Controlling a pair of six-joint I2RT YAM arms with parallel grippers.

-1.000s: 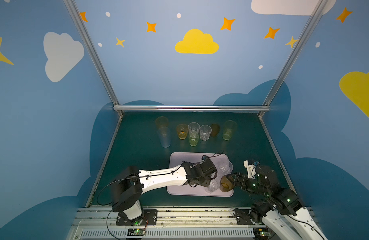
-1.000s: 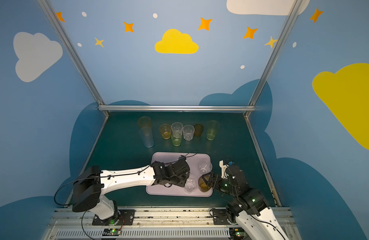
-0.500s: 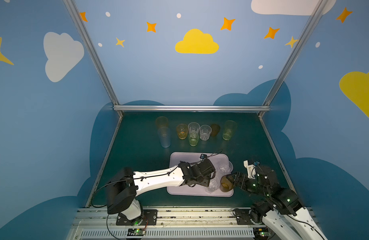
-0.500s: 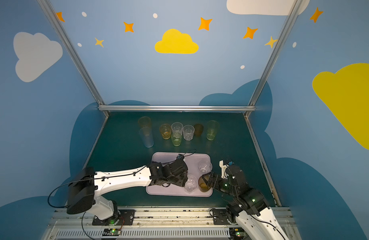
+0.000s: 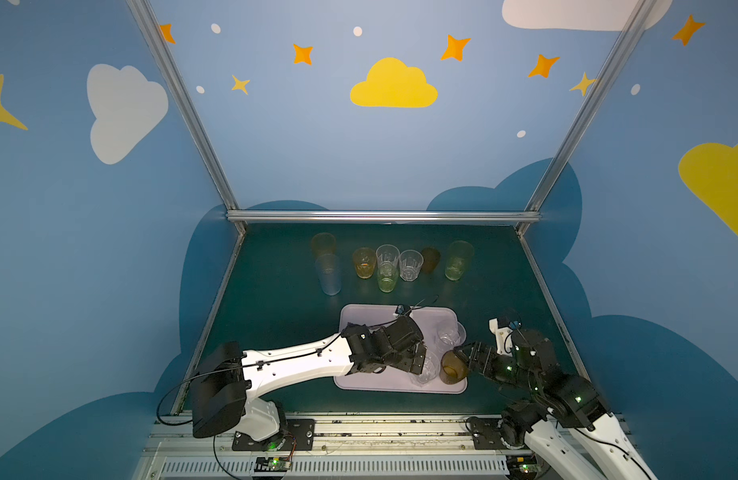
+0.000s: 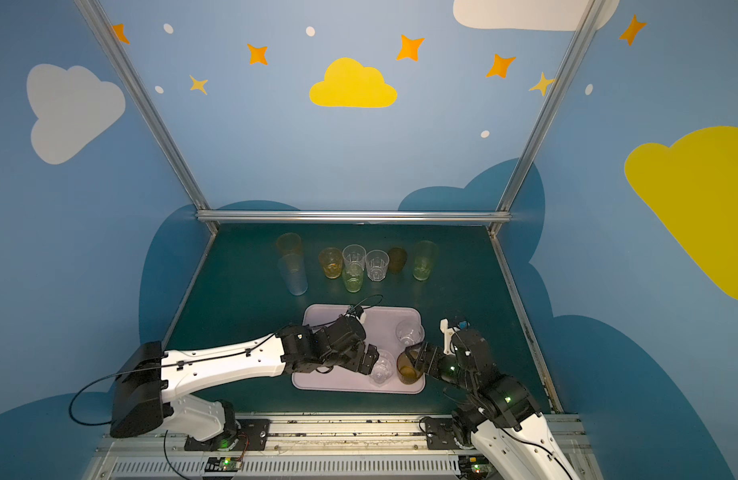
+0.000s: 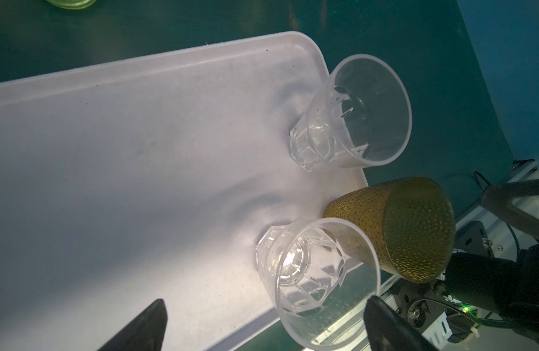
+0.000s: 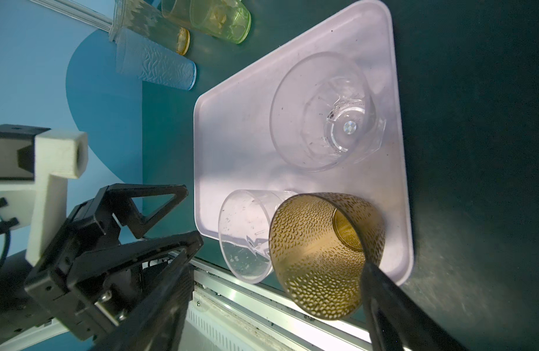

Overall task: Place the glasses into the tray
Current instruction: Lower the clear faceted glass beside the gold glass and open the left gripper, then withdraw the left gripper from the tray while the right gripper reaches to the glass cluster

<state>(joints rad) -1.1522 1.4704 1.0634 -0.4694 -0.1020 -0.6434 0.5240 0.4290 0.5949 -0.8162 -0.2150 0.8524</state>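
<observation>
The pale lilac tray point(image 5: 429, 322) point(image 6: 384, 322) lies near the table's front. Three glasses stand on it: a clear faceted one point(image 5: 447, 334) point(image 7: 353, 121) at its right edge, another clear one point(image 5: 426, 371) point(image 7: 310, 273) near the front, and a brown dimpled one point(image 5: 453, 370) point(image 8: 320, 258) at the front right corner. My left gripper point(image 5: 419, 363) point(image 7: 266, 317) is open, its fingers apart on either side of the front clear glass's rim. My right gripper point(image 5: 464, 365) point(image 8: 282, 252) is open around the brown glass, one finger against its wall.
Several glasses stand in a row at the back of the green table: tall orange point(image 5: 323, 245), tall blue point(image 5: 329, 274), amber point(image 5: 364, 262), clear point(image 5: 387, 254), short green point(image 5: 387, 279), clear point(image 5: 411, 264), brown point(image 5: 430, 259), tall green point(image 5: 458, 259). A metal rail point(image 5: 359, 428) runs along the front.
My left gripper has opened and let go of the front clear glass, which stands on the tray. The left arm drew back slightly. The right arm has not moved.
</observation>
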